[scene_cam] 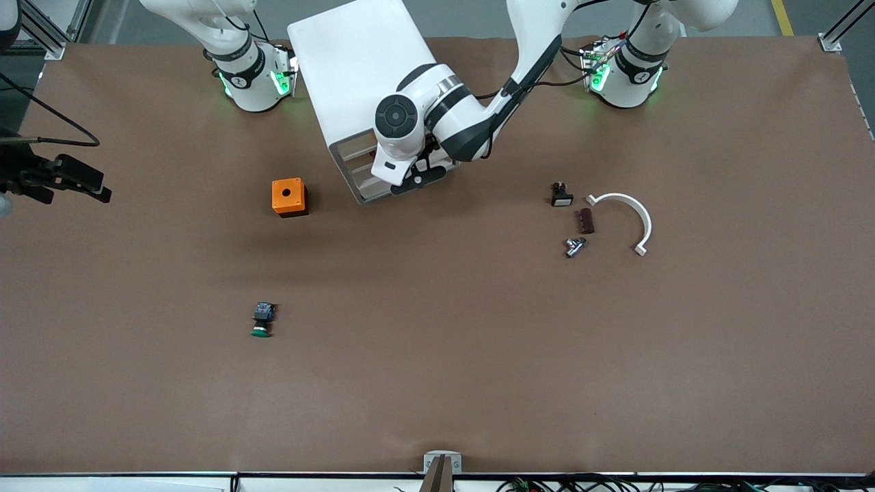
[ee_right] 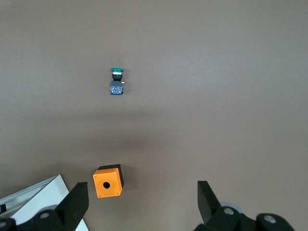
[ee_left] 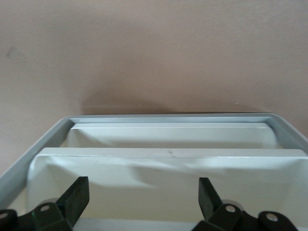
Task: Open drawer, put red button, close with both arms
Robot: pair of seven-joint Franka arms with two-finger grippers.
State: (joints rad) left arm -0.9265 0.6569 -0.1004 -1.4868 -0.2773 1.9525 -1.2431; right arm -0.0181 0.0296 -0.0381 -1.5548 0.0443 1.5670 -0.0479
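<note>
The white cabinet (scene_cam: 355,75) stands between the arm bases. My left arm reaches across it, and my left gripper (scene_cam: 410,179) is at the cabinet's front. In the left wrist view the left gripper (ee_left: 143,185) is open and empty, its fingers (ee_left: 77,197) apart over a white drawer front (ee_left: 168,166), with another alike front (ee_left: 168,136) and the grey frame (ee_left: 168,117) beyond it. I cannot tell how far the drawer is out. A bit of the red button shows in the cabinet's open front, beside my left gripper. My right gripper (ee_right: 142,190) is open and empty, high over the table beside the orange box (ee_right: 108,181).
The orange box (scene_cam: 288,197) lies beside the cabinet. A green-capped button (scene_cam: 262,320) (ee_right: 116,81) lies nearer the front camera. Toward the left arm's end are a small black switch (scene_cam: 561,195), a brown piece (scene_cam: 585,221), a metal part (scene_cam: 575,247) and a white curved strip (scene_cam: 632,208).
</note>
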